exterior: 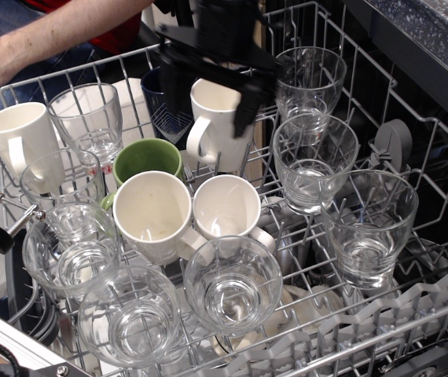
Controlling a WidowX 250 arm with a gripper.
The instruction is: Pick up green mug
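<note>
The green mug (147, 159) stands open side up in the dishwasher rack (413, 306), left of centre, behind a cream-white mug (152, 214). Its lower part is hidden by that mug. My gripper (207, 98) is dark and blurred at the top centre. It hangs above the rack, behind and to the right of the green mug. Its two fingers (169, 85) are wide apart, one on each side of a tall white mug (212, 122). It holds nothing.
A dark navy mug (159, 98) stands behind the green mug. More white mugs (228, 208) (18, 135) and several clear glasses (314, 161) (89, 122) (233, 283) fill the rack. A person's arm (43, 35) lies at the top left.
</note>
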